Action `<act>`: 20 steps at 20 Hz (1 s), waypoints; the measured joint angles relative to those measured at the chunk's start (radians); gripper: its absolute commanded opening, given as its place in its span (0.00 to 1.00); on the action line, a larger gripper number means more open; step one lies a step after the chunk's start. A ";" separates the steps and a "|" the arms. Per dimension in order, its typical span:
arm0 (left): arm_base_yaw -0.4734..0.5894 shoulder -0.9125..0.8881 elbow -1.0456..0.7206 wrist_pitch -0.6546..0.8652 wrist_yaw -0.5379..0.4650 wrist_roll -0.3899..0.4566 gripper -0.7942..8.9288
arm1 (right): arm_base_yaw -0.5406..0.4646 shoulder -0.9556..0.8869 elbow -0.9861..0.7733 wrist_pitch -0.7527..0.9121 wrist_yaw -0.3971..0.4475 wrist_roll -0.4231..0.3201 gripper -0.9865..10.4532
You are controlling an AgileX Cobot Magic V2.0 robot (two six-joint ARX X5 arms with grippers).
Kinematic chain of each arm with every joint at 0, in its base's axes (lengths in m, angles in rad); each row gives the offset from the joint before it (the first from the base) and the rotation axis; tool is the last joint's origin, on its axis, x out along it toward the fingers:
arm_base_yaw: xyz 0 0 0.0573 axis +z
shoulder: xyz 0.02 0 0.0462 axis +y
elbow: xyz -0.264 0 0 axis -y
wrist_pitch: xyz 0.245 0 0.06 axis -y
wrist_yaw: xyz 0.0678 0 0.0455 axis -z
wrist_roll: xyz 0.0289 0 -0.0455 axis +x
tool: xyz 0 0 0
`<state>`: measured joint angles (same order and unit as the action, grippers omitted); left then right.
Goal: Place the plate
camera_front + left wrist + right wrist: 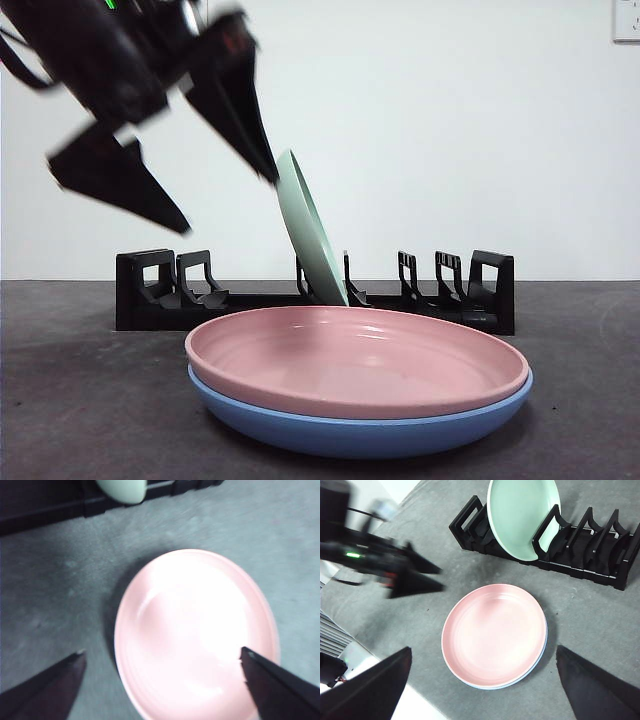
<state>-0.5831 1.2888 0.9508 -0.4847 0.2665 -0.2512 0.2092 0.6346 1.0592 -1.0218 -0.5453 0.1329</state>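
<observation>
With jaws apart, the left gripper (225,205) drew away from the green plate in the rack, while the right gripper (482,680) waited open.

A rack (160,292) stands at the back of the table (80,400). One plate (312,232) leans upright in a slot near the rack's middle. In front of the rack, two plates are stacked: the upper plate (350,358) nests in the lower plate (360,430).
</observation>
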 measured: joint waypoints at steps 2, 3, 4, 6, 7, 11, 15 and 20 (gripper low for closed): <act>0.000 -0.109 0.001 -0.063 0.000 0.000 0.63 | 0.000 0.000 0.000 0.000 0.000 -0.005 0.49; 0.000 -0.166 0.010 -0.105 0.000 0.000 0.63 | 0.000 0.000 0.000 0.001 0.000 -0.005 0.49; 0.000 -0.225 0.028 -0.145 0.000 0.000 0.63 | 0.000 0.000 0.000 0.004 0.000 -0.005 0.49; 0.000 -0.330 0.081 -0.218 0.000 0.008 0.63 | 0.000 0.000 0.000 0.029 -0.001 -0.005 0.49; 0.000 -0.377 0.111 -0.258 0.000 0.021 0.63 | 0.000 0.000 0.000 0.043 -0.002 -0.005 0.49; 0.000 -0.497 0.235 -0.425 0.000 0.093 0.63 | 0.000 0.016 0.000 0.129 -0.061 0.037 0.49; 0.000 -0.559 0.319 -0.503 0.000 0.148 0.63 | 0.007 0.139 0.000 0.293 -0.211 0.148 0.49; 0.000 -0.635 0.365 -0.587 0.000 0.151 0.63 | 0.092 0.378 0.033 0.435 -0.265 0.244 0.49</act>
<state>-0.5831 0.6540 1.3155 -1.0714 0.2668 -0.1005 0.3008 1.0126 1.0924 -0.5873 -0.8101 0.3767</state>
